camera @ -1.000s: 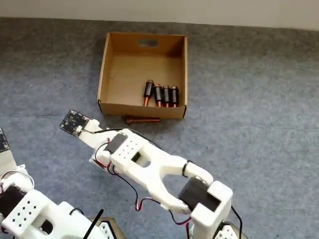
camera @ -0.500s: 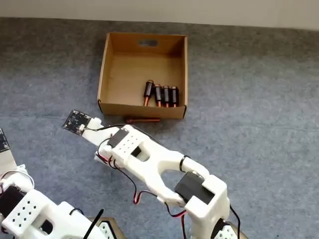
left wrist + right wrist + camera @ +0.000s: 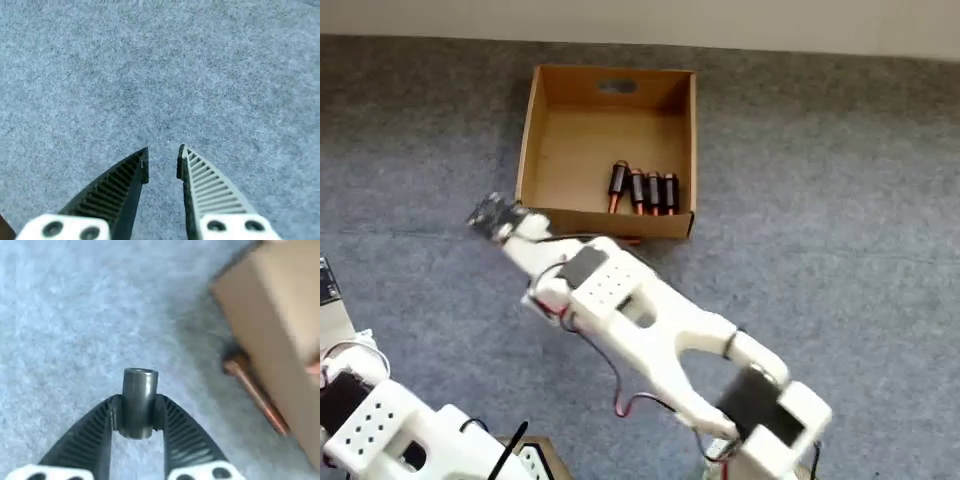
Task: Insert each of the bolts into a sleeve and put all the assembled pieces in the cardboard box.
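Observation:
In the right wrist view my right gripper (image 3: pixel 138 405) is shut on a dark upright sleeve (image 3: pixel 139 397) just above the grey carpet. A copper bolt (image 3: pixel 256 394) lies on the carpet close beyond it, along the outer wall of the cardboard box (image 3: pixel 280 325). From above, the right arm (image 3: pixel 620 295) stretches to the box's front wall (image 3: pixel 607 222), and one end of the bolt (image 3: pixel 632 241) peeks out beside it. Several assembled pieces (image 3: pixel 643 190) lie side by side inside the box. My left gripper (image 3: pixel 162 167) hangs open over bare carpet with nothing between its fingers.
The left arm's base (image 3: pixel 370 430) sits at the near left corner of the table. Grey carpet (image 3: pixel 840 200) spreads wide to the right of the box and also lies open to its left.
The right arm has swung away from me and to the right, toward the box's front wall, carrying the sleeve. It now covers most of the bolt in the high view.

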Available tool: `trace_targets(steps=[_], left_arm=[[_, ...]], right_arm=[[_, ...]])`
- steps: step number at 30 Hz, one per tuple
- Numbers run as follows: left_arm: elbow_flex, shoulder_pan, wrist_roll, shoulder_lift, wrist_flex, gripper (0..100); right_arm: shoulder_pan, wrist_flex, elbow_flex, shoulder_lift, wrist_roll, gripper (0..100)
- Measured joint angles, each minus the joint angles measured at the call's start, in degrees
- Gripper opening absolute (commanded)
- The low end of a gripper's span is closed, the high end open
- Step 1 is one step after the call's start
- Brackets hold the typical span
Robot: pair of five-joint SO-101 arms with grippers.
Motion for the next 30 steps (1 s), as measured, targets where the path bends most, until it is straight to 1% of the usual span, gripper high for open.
trace_targets(steps=[3, 6, 11, 15, 17, 21, 23, 27, 28, 30], left_arm=[[0.0, 3.2, 0.0, 0.0, 1.7, 12], [0.0, 8.5, 0.0, 0.0, 4.1, 12], [0.0, 18.5, 0.0, 0.0, 5.7, 12], [0.0, 24.0, 0.0, 0.0, 5.7, 12], [0.0, 26.0, 2.2, 0.0, 5.7, 12], [0.0, 31.0, 7.9, 0.0, 5.7, 12], [0.0, 34.4, 8.8, 0.0, 5.7, 12], [0.0, 39.5, 9.1, 0.0, 7.5, 12], [0.0, 40.3, 9.3, 0.0, 7.7, 12], [0.0, 41.1, 9.3, 0.0, 7.9, 13]], right_arm=[[3.3, 0.0, 7.2, -10.2, -2.1, 0.5], [8.1, 0.0, 15.6, -20.0, -2.5, 0.5], [19.8, 0.4, 29.0, -35.1, -2.7, 0.5], [29.6, 0.4, 40.8, -44.6, -2.7, 0.5], [32.8, 0.4, 46.4, -46.7, -1.5, 0.5], [36.6, 0.8, 50.4, -47.6, 2.0, 1.0], [37.9, 2.5, 50.4, -47.7, 2.5, 2.2], [38.0, 7.0, 50.4, -48.0, 2.7, 13.2], [38.1, 7.6, 50.4, -48.0, 2.7, 14.6], [38.2, 8.2, 50.4, -48.0, 2.7, 14.0]])
